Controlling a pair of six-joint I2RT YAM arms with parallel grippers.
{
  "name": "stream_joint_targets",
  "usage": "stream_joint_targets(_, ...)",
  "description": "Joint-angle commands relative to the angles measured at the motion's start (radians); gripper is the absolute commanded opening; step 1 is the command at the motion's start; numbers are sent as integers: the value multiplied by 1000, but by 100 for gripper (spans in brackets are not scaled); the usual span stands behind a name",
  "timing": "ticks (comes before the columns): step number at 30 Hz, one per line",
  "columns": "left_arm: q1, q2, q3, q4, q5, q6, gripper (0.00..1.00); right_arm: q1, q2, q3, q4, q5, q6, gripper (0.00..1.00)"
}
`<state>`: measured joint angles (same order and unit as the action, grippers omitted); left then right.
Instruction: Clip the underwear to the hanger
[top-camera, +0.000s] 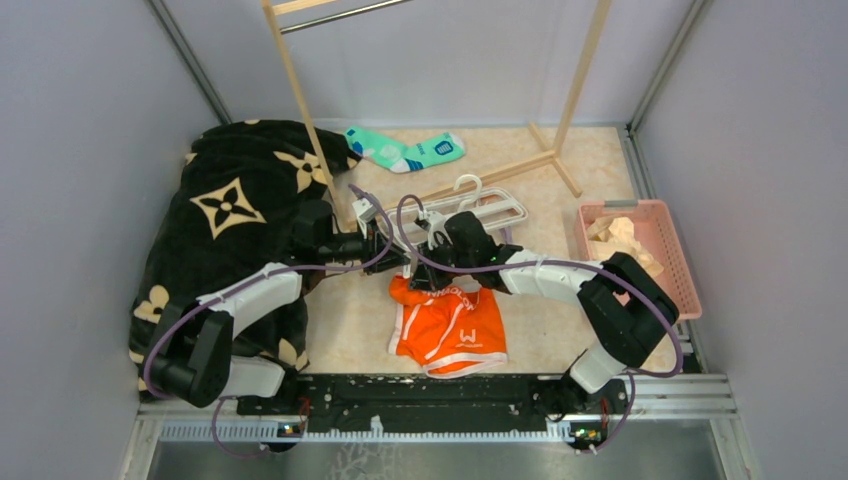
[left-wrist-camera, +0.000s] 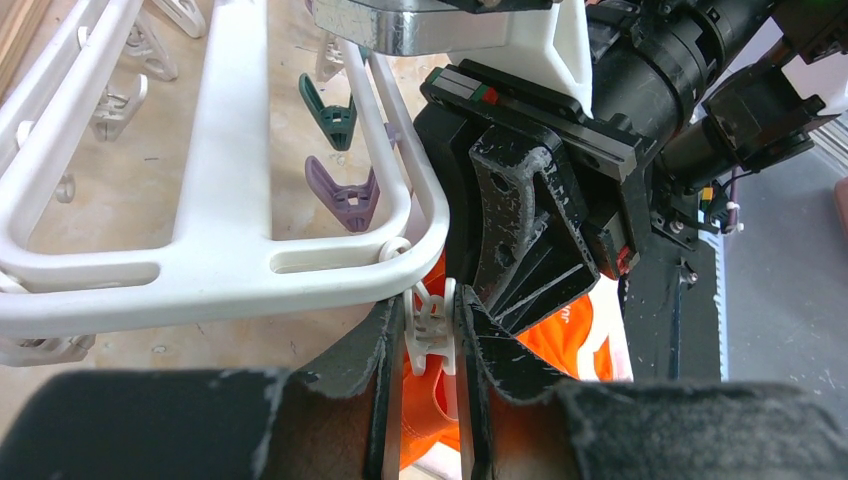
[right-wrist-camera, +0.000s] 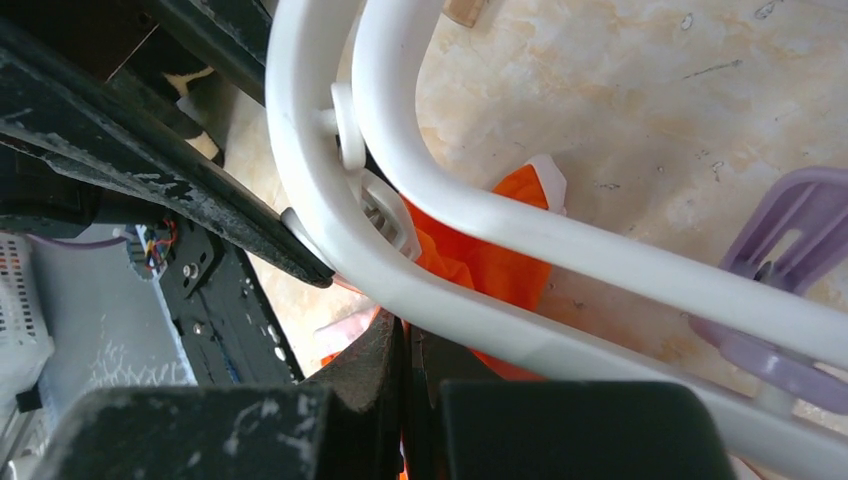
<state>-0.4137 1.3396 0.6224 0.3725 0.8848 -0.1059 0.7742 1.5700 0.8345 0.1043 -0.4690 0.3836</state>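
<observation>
**Step in hand (judged):** the waistband edge is being fed into a clip that is pressed open.

**Left wrist view.**
- The hanger (left-wrist-camera: 230, 150) is seen across the upper left of the frame.
- A dark teal clip (left-wrist-camera: 330, 112) and a purple clip (left-wrist-camera: 345, 192) are noted idle inside it.
- At lower centre the left gripper (left-wrist-camera: 432, 350) is set narrow, its fingers pressed on both sides of a white clip (left-wrist-camera: 432, 318) at the frame's corner.
- Orange cloth is noted just behind that clip.

**Right wrist view.**
- At lower centre the right gripper (right-wrist-camera: 404, 345) is closed.
- A fold of the underwear (right-wrist-camera: 470, 260) appears to be pinched between its fingers and drawn up under the hanger's rail.

**Recommendations.**
- A full squeeze on the white clip is required until cloth is seated between its teeth.
- The fold is to be brought up into the mouth of the clip, not beside it.
- The clip is to be released before the cloth is let go.
- Whether the clip's mouth is open cannot be told.

**Pose, overhead view.**
- The left arm (top-camera: 250, 295) is extended from lower left toward centre, over the edge of a black patterned blanket (top-camera: 230, 200).
- The right arm (top-camera: 560, 275) is reached in from lower right, its forearm almost level.
- The two wrists are brought close together at centre, above the top of the underwear.
- Most of the underwear is spread on the table (top-camera: 350, 330) just below centre.
</observation>
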Motion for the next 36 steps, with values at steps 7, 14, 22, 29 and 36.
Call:
stream_joint_targets(7, -24, -17, 37, 25, 75, 9, 0, -9, 3, 55, 48, -46, 17, 0)
stream_joint_targets(14, -25, -17, 39, 25, 78, 8, 0, -10, 34, 60, 24, -5, 24, 0)
stream_joint_targets(22, -25, -20, 37, 25, 76, 7, 0, -9, 46, 33, 42, 4, 19, 0)
stream_joint_targets(29, -24, -29, 31, 36, 27, 4, 0, -1, 1, -39, 113, -29, -112, 0)
stream_joint_targets(36, -25, -3, 69, 75, -9, -20, 0, 40, -16, -167, 303, 73, -199, 0)
